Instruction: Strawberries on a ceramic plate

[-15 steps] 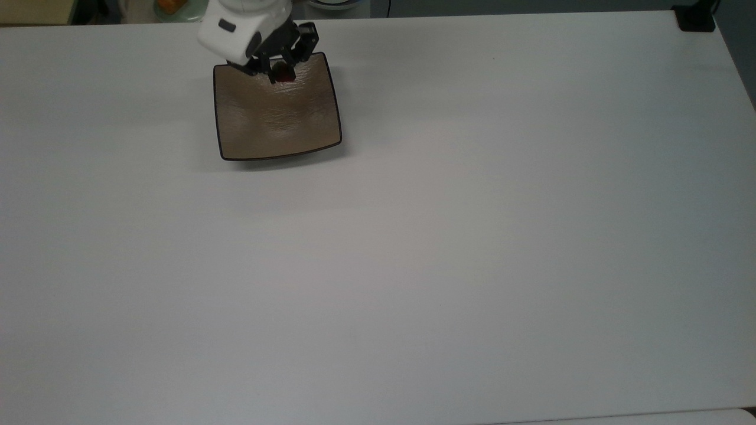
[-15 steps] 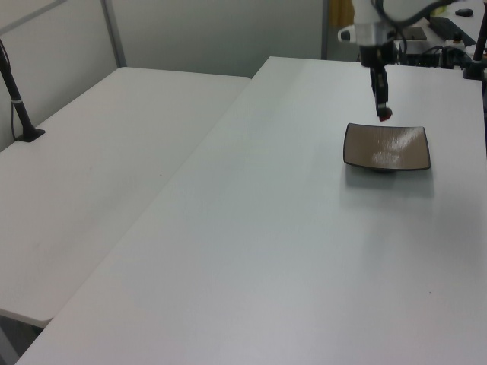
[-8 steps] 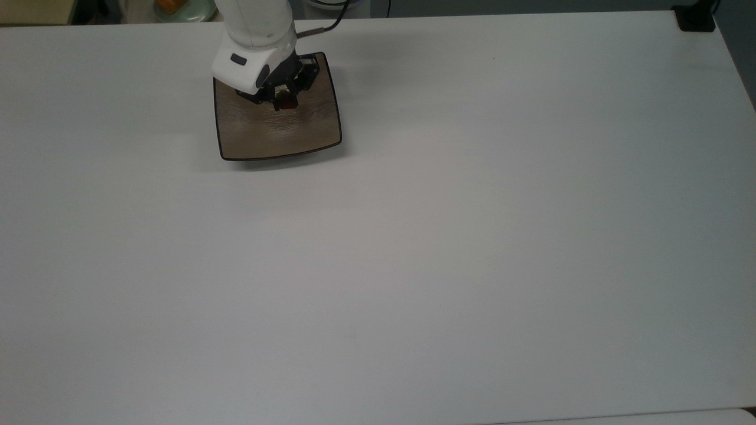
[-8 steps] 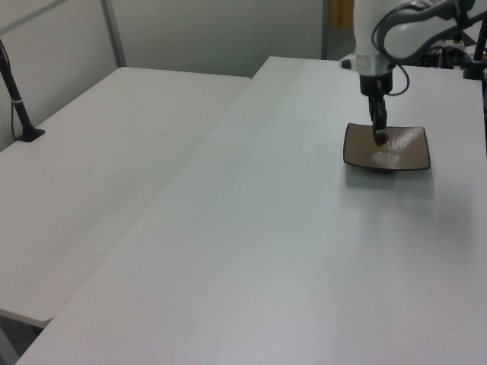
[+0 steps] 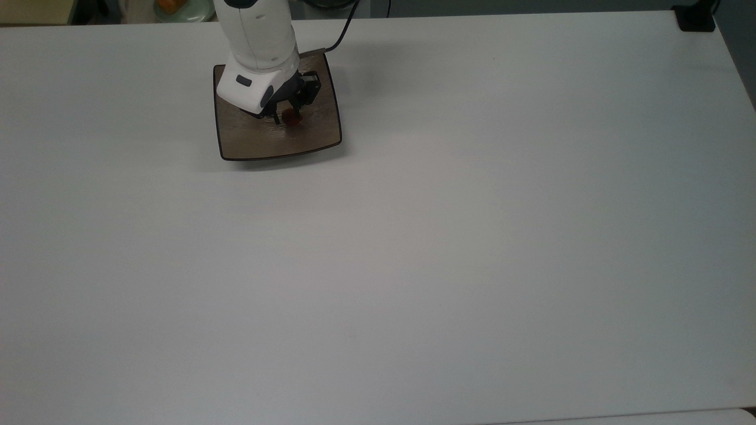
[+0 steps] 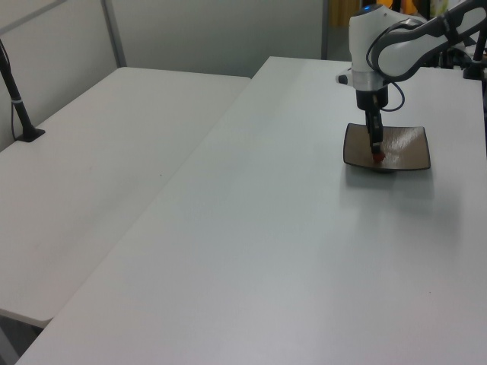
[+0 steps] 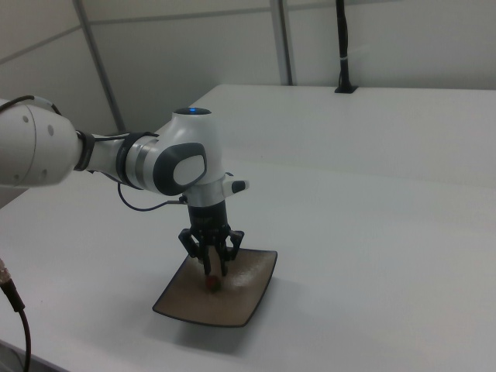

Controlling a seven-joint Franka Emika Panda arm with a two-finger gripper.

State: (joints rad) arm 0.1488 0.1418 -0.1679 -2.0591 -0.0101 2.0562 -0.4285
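The strawberry (image 5: 290, 117) is being let go by the narrow fingers (image 7: 220, 263) of the gripper (image 5: 289, 113), low over the middle of the square ceramic plate (image 5: 313, 134); from the right view it looks to be touching or just above the glaze, which of the two I cannot tell. The gripper points straight down, probably so the fruit can be let go without rolling. In the top view the plate lies toward eleven o'clock on the white desk (image 5: 443, 236), and a pale green dish (image 5: 183, 9) peeks in beyond the desk's far edge, at about eleven o'clock from the plate
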